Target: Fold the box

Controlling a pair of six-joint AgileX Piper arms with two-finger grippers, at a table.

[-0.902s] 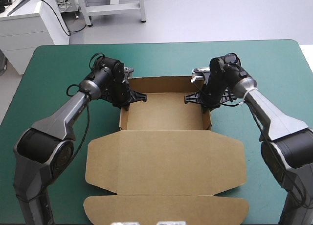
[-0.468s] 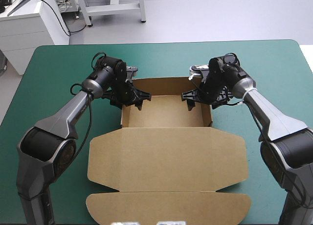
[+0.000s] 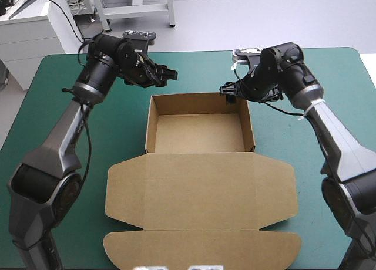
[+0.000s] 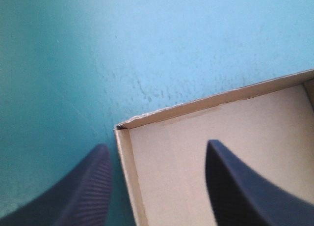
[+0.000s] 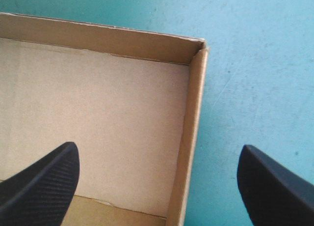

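Note:
The brown box (image 3: 200, 132) stands as an open tray with its four walls raised. Its lid (image 3: 200, 191) lies flat toward the table's near edge, ending in a front flap (image 3: 202, 249). My left gripper (image 3: 163, 75) hovers open above and just beyond the tray's far left corner (image 4: 120, 127); in the left wrist view this gripper (image 4: 156, 145) has one finger over the cover and one over the tray floor. My right gripper (image 3: 231, 93) hangs open over the far right corner (image 5: 200, 43). In its own view the right gripper (image 5: 157, 146) straddles the right wall (image 5: 189, 137), touching nothing.
The teal-green cover (image 3: 329, 64) shows bare on both sides of the box and beyond it up to the far edge. The lid's front flap reaches close to the table's near edge.
Both grippers were shut low at the tray's far corners; they have opened, let go, risen and drawn back toward the far edge. The left arm lifted the most.

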